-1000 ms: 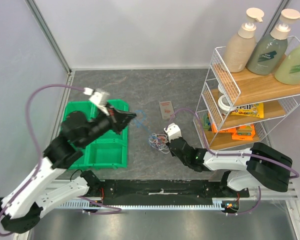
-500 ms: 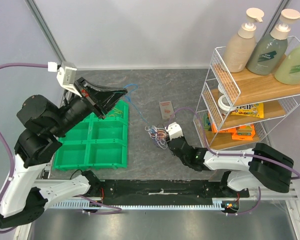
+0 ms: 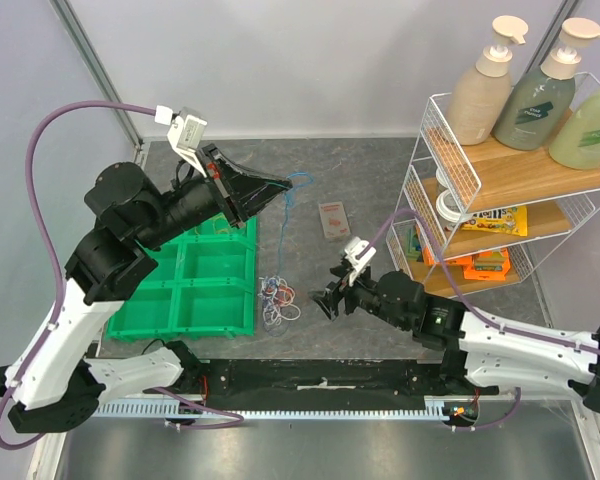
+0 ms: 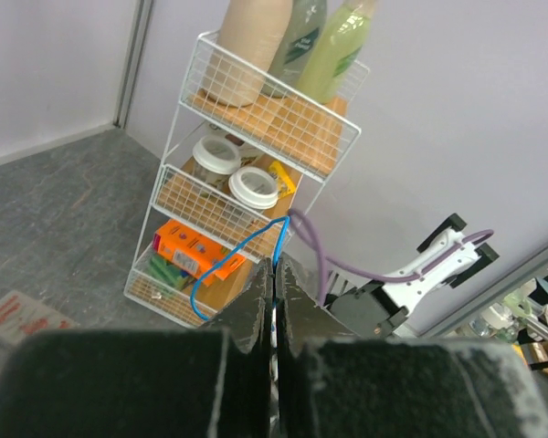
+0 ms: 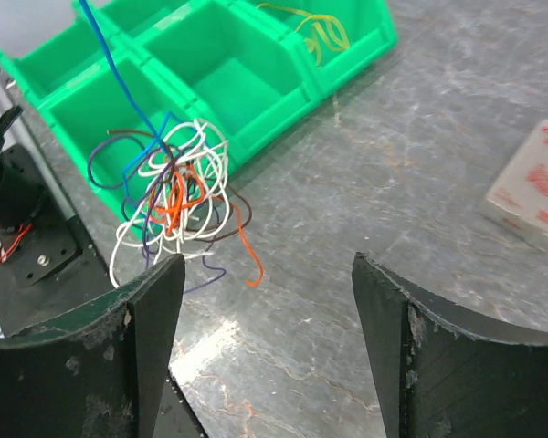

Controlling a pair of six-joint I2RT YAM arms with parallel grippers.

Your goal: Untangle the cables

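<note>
Pinching a blue cable (image 5: 119,62), the left claw (image 3: 278,190) is clenched high over the surface (image 3: 380,170) - the strand drops toward six o'clock into the tangled cables (image 3: 277,296), just beside the green bin's (image 3: 210,290) right edge. The right claw (image 3: 332,298) is released, jaws wide, at the tangle's three o'clock - bare surface between them.

I am working in a robotics lab cell. Plain pale walls (image 3: 310,60) and an aluminium post (image 3: 100,75) are closing in the grey tabletop (image 3: 360,170) beyond my left claw (image 3: 278,188). Green sorting bins (image 3: 215,300) are sitting left of it, lower down. A wire rack (image 3: 435,160) of pump bottles (image 3: 485,85) is standing right of my right claw (image 3: 330,292), and a black mounting rail (image 3: 320,378) is running on the near side of both.
</note>
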